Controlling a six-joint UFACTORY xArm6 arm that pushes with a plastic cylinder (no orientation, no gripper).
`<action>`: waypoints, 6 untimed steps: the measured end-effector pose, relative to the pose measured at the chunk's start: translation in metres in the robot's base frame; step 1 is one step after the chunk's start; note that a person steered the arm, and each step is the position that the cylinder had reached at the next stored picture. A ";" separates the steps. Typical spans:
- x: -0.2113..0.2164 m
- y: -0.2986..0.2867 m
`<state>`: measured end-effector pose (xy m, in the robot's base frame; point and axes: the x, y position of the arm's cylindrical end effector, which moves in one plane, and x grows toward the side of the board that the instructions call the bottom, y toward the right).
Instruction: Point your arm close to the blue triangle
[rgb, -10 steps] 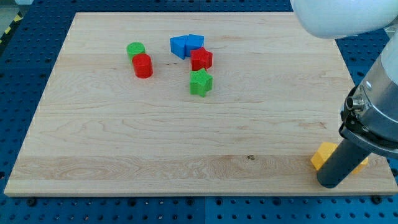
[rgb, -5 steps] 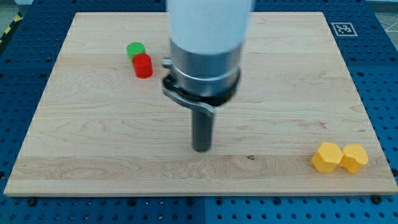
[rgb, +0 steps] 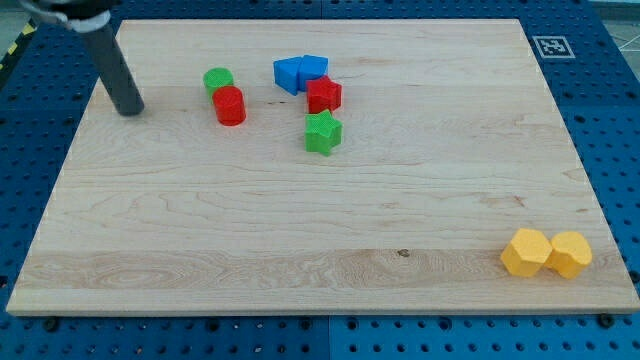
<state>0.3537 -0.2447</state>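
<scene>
While the wooden board (rgb: 300, 230) is lying flat and carrying every block, my tip (rgb: 129, 110) is moving near its upper left edge, a bare rod with no jaws to open or close. Well off to the tip's right, the blue triangle (rgb: 314, 68) is sitting touching a second blue block (rgb: 288, 74) and the red star (rgb: 323, 95), with the green star (rgb: 322, 132) just below. Nearer the tip's right are sitting the green cylinder (rgb: 217, 79) and red cylinder (rgb: 229, 105), while two yellow blocks (rgb: 546, 252) are lying far off toward the view's bottom right.

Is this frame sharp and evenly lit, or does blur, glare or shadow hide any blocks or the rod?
Camera view: sharp, evenly lit, no glare, only faint shadows. The two blue blocks merge where they touch, so their shapes are hard to separate. My tip is crisp at the view's left, well apart from them.
</scene>
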 end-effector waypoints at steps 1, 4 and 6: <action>-0.033 0.034; -0.048 0.128; -0.047 0.164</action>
